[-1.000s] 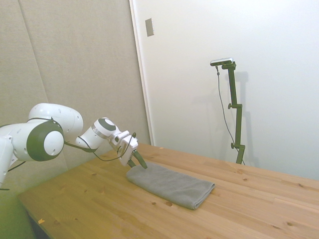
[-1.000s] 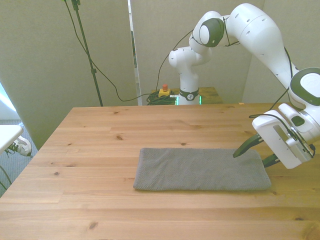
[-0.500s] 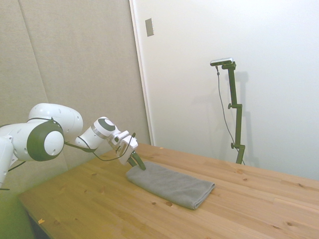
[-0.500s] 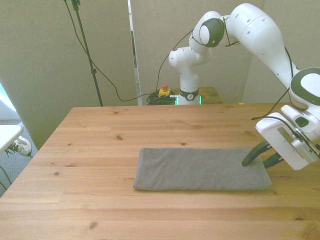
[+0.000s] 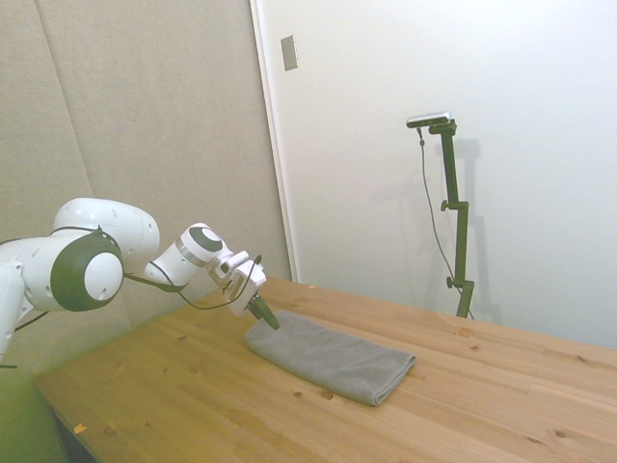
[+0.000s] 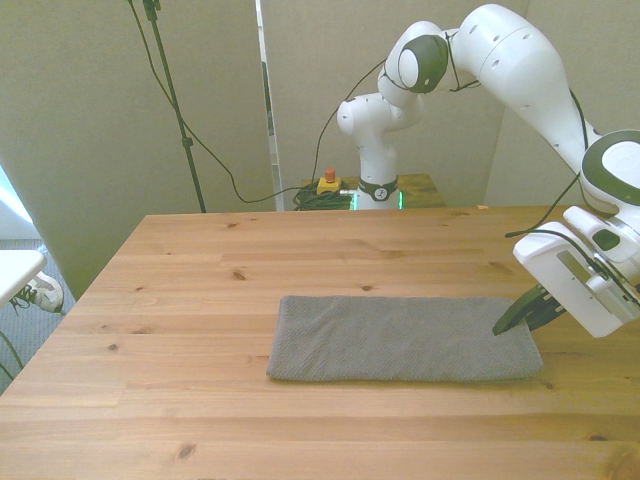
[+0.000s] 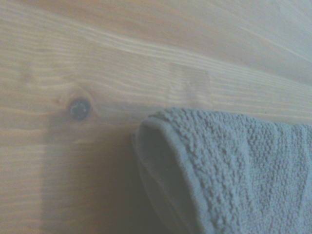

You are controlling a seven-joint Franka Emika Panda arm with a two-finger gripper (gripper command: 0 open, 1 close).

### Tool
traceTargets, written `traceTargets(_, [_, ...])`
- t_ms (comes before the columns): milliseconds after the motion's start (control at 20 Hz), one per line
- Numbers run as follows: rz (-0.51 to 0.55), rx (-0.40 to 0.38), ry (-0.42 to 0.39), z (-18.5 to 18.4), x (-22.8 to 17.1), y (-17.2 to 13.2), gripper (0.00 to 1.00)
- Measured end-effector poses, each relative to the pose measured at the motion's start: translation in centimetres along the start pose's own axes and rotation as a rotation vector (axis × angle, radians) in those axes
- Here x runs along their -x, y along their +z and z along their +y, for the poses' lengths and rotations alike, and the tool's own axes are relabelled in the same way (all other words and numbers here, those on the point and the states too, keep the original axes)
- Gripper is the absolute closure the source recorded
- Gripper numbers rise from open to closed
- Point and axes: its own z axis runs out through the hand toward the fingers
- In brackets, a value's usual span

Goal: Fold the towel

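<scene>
The tabletop (image 6: 200,260) lies bare around my work. The towel (image 6: 400,338) rests flat near its middle, one long strip, its layered end at the front view's right; no fresh fold is begun, so the whole fold remains, as I judge it. My tool (image 6: 528,313) sits at that end's far corner, fingers nearly together; whether they pinch cloth, I cannot tell.
</scene>
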Motion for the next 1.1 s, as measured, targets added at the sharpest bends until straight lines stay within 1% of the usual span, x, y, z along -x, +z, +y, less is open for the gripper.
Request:
traceTargets(250, [-0.046,-0.051,0.044,1.4,-3.2,-1.0,1.00])
traceTargets(550, [-0.101,-0.116,0.100,6.0,-8.8,-1.6,1.00])
traceTargets(700, [-0.130,-0.155,0.136,9.1,-11.9,-0.9,1.00])
traceTargets(850, [-0.136,-0.178,0.170,12.7,-15.2,0.0,1.00])
traceTargets(1000, [-0.145,-0.191,0.204,16.4,-18.1,1.4,1.00])
traceTargets(1100, [-0.153,-0.186,0.223,18.5,-19.3,2.8,1.00])
